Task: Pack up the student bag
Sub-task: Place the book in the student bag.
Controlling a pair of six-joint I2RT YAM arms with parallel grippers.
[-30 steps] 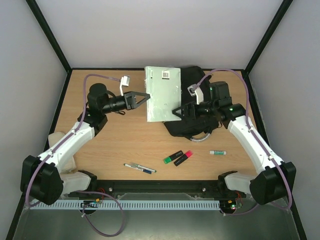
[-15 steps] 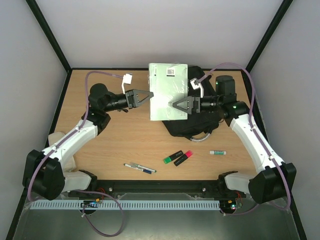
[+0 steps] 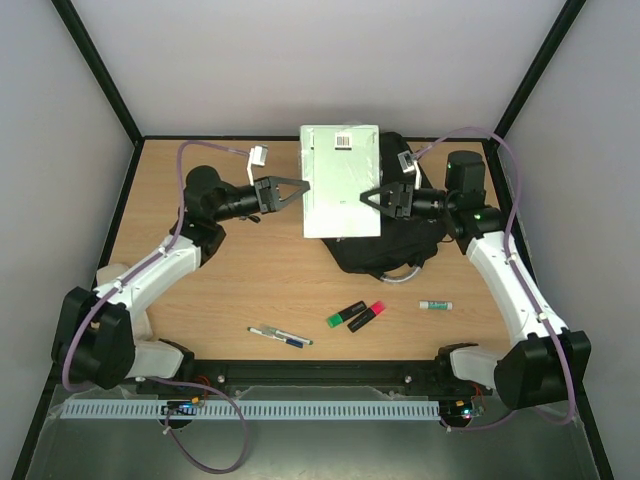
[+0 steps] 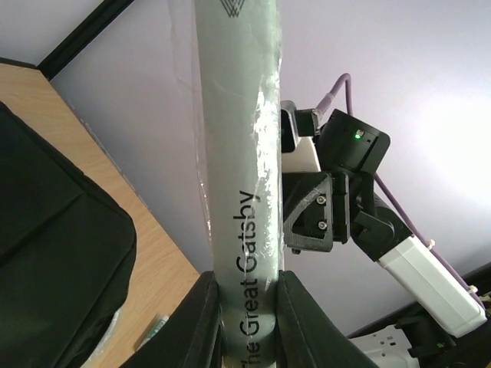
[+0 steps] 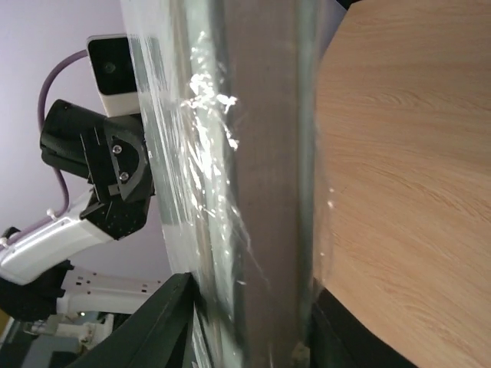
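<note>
So both arms had hold of one book, a pale green paperback in shiny plastic wrap, lifted flat off the wooden bench near the middle of the far edge. The left gripper was pinched onto its left edge and the right gripper was around its right edge, only the left pincer squeezed narrow on the book. The left wrist cam showed it pretty clearly: the fingers were pressed against either side of the spine, which read "The Great Gatsby". In the right wrist cam the fingers stood wider apart around the wrapped book, with the other arm's gripper visible beyond it.

The student bag lay flat on the bench toward the far right corner, partly under the book from the overhead view, so only its right and near parts showed, with a grey loop handle poking out at its near edge.

Other stuff lay along the near edge: two pens left of centre, a green highlighter and a pink highlighter touching side by side around the middle, and a small white and green marker further right. None of it was touching the bag.
</note>
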